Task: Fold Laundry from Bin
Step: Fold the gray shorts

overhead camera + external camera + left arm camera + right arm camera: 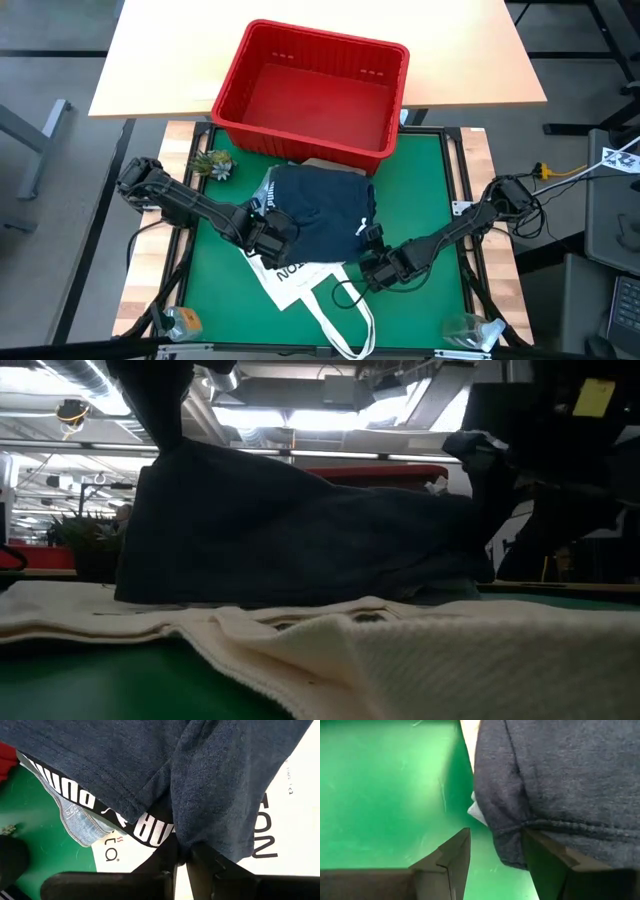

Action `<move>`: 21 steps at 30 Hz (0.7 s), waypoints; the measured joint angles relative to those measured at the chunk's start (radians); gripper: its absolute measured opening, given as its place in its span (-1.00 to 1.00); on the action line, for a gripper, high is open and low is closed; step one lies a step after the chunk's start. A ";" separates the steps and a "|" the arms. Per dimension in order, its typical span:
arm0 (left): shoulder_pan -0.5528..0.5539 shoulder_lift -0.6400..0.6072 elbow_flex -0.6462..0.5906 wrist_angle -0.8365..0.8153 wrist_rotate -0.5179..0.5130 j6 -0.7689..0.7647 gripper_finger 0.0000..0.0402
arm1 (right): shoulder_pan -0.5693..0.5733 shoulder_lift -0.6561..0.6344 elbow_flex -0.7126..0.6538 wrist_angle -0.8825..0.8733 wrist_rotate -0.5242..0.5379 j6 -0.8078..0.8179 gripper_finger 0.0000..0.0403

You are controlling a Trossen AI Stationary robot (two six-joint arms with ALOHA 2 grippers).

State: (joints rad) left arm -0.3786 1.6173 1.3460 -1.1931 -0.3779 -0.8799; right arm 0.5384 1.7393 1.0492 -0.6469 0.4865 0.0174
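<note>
Dark navy shorts (320, 225) with a black band lettered in white (75, 795) lie on the white tote bag (300, 280) in the middle of the green mat. My left gripper (272, 238) is shut on their near left part. My right gripper (495, 860) stands open at their near right corner (512, 847), one finger on each side of the hem. I cannot tell whether it touches. A bit of light blue denim (80, 822) shows under the shorts. The red bin (312, 95) stands behind them, with no cloth showing inside it. My left gripper pinches a gathered fold of the shorts' navy cloth (181, 845), just beside the lettered band, between its two fingers. It comes from above, slanting down. In the low view that end (165, 455) is raised, and the rest slopes down onto the tote bag.
A small potted plant (213, 165) stands at the mat's far left. Clear objects lie at the near left corner (180, 320) and the near right corner (465, 330). The tote's handles (345, 310) trail toward the near edge. Bare green mat (420, 190) lies to the right of the shorts.
</note>
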 joint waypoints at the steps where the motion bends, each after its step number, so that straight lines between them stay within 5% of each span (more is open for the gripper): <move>1: 0.000 0.000 0.000 0.000 0.000 0.000 -0.83 | -0.005 0.000 0.000 0.002 0.000 0.000 -0.11; 9: 0.008 -0.008 0.000 -0.007 0.104 -0.007 -0.54 | -0.062 0.000 0.000 0.018 -0.009 0.002 -0.14; 21: -0.059 -0.045 0.048 0.022 0.108 -0.001 -0.60 | -0.069 0.000 0.000 0.021 -0.045 0.000 -0.57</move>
State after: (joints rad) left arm -0.4381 1.5726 1.3945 -1.1711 -0.2699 -0.8807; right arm 0.4694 1.7393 1.0492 -0.6258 0.4419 0.0174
